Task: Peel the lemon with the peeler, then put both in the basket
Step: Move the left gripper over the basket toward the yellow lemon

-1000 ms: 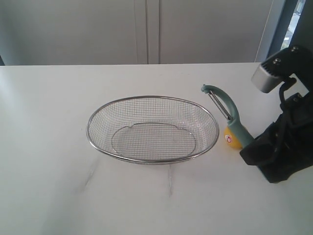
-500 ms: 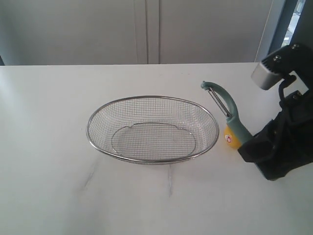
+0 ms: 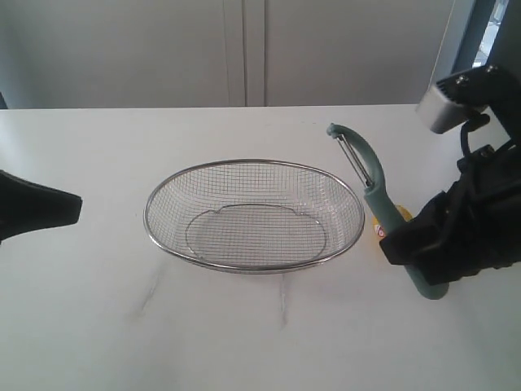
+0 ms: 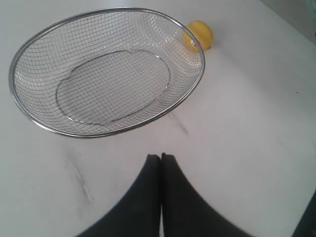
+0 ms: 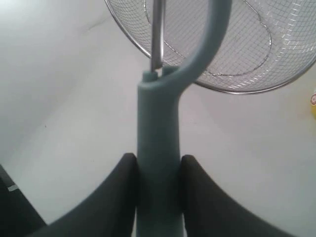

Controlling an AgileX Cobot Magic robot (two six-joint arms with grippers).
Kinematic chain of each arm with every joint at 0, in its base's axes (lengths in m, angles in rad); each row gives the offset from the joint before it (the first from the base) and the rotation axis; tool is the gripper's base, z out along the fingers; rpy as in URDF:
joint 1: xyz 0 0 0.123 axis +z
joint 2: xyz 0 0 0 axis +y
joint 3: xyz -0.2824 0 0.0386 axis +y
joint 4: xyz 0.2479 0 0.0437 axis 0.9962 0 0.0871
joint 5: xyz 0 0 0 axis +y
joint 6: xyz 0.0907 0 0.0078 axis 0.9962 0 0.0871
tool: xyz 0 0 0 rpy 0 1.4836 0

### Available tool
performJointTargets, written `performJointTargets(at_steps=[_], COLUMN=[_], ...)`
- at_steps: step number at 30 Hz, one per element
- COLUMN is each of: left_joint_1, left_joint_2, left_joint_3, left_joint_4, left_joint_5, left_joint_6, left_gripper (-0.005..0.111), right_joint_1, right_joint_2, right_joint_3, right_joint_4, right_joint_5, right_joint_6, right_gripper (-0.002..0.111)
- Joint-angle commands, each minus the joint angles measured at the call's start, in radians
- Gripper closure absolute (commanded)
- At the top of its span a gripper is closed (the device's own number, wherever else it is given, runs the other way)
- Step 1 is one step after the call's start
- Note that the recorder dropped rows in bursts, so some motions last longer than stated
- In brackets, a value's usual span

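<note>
Pale grey cabinet panels stand behind a white surface [image 3: 244, 342] with faint grey veins. The basket [image 3: 147, 220] sits near the middle of it, a wide, shallow oval of silver wire mesh with a thicker rim. Only the white surface shows through its mesh floor. The lemon [image 4: 200, 34] lies on the surface outside the basket, just beside the basket's right-hand rim as the exterior view shows it. Whether it touches the wire cannot be told. In the exterior view most of the lemon is hidden behind the peeler [image 3: 370, 175] and the right arm, so that only a sliver of yellow with a red-and-white sticker shows. The right gripper [image 5: 158, 160] is clamped on the peeler's thick teal handle, one dark finger on each side. The handle's butt end sticks out below the gripper. The curved head and thin metal blade point up and away from the gripper, leaning toward the basket's right rim. The lemon lies close behind that gripper, between it and the basket. The left gripper [image 4: 161, 158] is on the other side of the basket, its fingers pressed together with nothing between them. It points toward the basket, which lies between it and the lemon, and it is well apart from the lemon and the peeler.
</note>
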Motion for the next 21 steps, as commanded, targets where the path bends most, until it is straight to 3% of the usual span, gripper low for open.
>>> performJointTargets(at_steps=[1,13,21], left_joint_1=[-0.058,-0.302,-0.447], left_joint_2=[0.038,0.221,0.367], left_joint_3=[-0.071,-0.205,-0.288], left_joint_4=[-0.035,0.04,0.094], left_joint_5=[0.036,0.023,0.002], left_joint_6=[0.012,-0.026,-0.091], left_gripper=[0.107,0.107,0.107], right_joint_1=[-0.005,-0.005,-0.005], right_joint_2=[0.0,-0.059,-0.167], right_joint_3=[0.001,0.001,0.001], right_joint_4=[0.029,0.041,-0.082], right_joint_5=[-0.005,-0.018,-0.05], right_joint_6=[0.009,0.009,0.11], right_gripper=[0.108,0.108,0.108])
